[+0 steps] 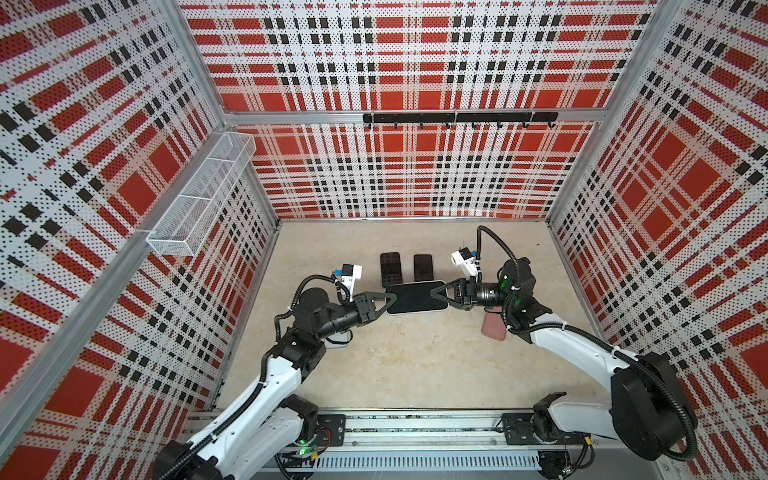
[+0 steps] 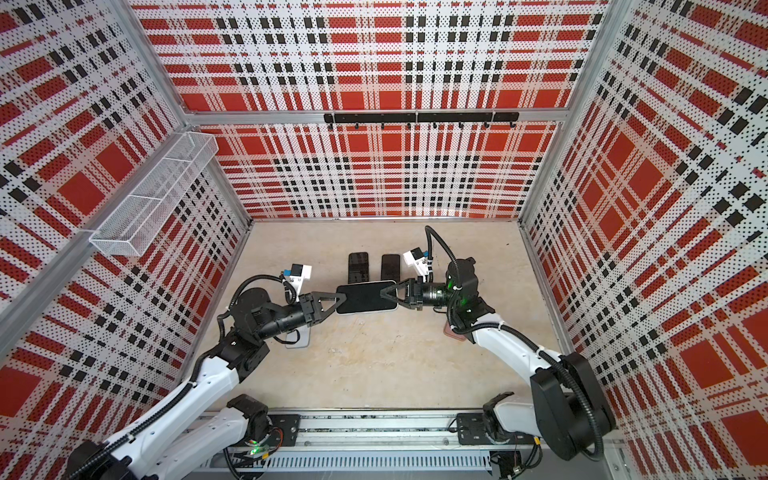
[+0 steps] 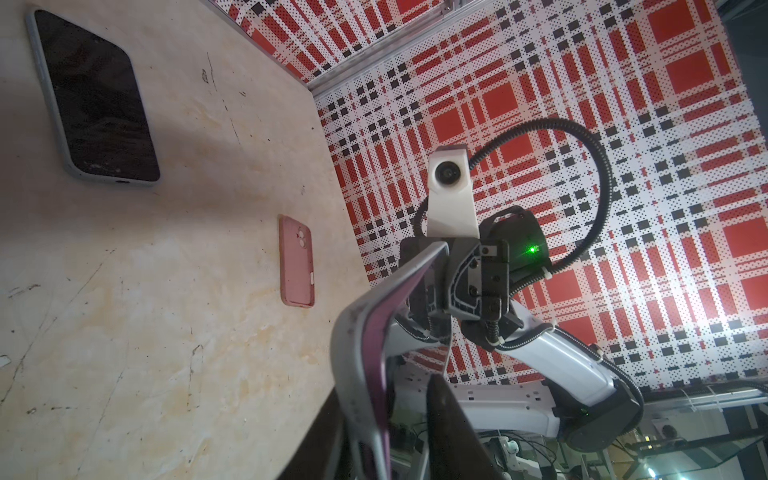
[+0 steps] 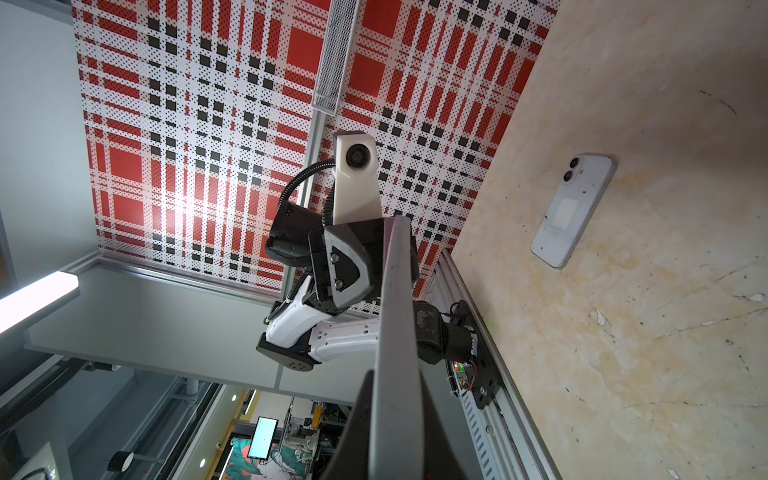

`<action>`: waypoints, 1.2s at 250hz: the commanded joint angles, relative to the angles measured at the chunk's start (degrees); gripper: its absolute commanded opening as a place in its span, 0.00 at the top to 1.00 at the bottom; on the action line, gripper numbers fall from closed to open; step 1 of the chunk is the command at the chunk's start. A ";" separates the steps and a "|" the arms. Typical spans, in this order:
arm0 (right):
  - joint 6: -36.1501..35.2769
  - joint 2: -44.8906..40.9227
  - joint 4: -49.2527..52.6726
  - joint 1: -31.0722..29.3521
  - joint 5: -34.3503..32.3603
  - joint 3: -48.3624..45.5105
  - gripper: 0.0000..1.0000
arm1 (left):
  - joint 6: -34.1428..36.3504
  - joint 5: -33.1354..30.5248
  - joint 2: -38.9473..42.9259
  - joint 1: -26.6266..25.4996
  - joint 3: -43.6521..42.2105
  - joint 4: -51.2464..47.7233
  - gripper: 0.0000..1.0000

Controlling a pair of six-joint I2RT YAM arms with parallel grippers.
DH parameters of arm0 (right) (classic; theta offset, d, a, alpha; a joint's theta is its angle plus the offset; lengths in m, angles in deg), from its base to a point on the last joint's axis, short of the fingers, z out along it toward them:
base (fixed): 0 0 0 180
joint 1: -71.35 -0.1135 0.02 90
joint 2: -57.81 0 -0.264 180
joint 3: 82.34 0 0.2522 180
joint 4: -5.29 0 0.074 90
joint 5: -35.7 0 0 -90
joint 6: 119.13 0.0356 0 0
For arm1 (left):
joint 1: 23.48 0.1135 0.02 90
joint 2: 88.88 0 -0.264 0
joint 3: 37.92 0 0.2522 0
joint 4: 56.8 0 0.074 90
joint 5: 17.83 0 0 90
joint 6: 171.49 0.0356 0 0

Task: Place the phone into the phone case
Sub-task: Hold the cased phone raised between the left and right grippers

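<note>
In both top views: held in the air over the beige stone-look table (image 1: 395,365), a dark-faced phone (image 1: 415,295) (image 2: 365,295) lying inside a pale grey soft phone case (image 1: 415,312), long axis running from arm to arm. Pinched at the right short end by the right gripper (image 1: 435,293), jaws pressed together on the case. At the left short end, the left gripper (image 1: 388,300), tip against the case; grip not readable from up here. Behind, flat on the table, two dark-screened phones (image 1: 390,268) (image 1: 423,268) side by side. Partly under the right arm, a pink silicone phone case (image 1: 493,330). No writing legible.

In the left wrist view: near end of the grey case (image 3: 353,357) curled and flexed, a purple strip along its inner side, phone edge or lining impossible to tell. Left gripper jaws slightly apart around that end, one dark finger (image 3: 449,424) standing clear of the case. Pink case (image 3: 296,262) back up, no logo visible.

In the right wrist view: grey edge (image 4: 395,311) squeezed between the right gripper's fingers. On the table, a pale lilac-white phone (image 4: 582,187) face down, twin lenses, blank white square patch; no brand mark readable. Background screen too blurred to read.

Judged nearly done: phone apparently in the case. Probably left: pressing the flexed left end fully home, then setting down.
</note>
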 commanded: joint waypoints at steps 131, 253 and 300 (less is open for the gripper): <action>3.12 0.68 -7.38 -0.21 1.17 -1.75 1.00 | -1.89 -3.96 -3.45 -1.06 3.78 13.98 0.68; 1.91 0.57 -5.62 -0.08 1.26 -2.21 1.00 | -1.98 -5.38 -3.44 -2.09 3.22 15.10 0.96; 1.79 0.95 -5.71 0.05 1.43 -2.10 1.00 | -2.03 -6.11 -3.33 -2.38 3.13 14.98 1.00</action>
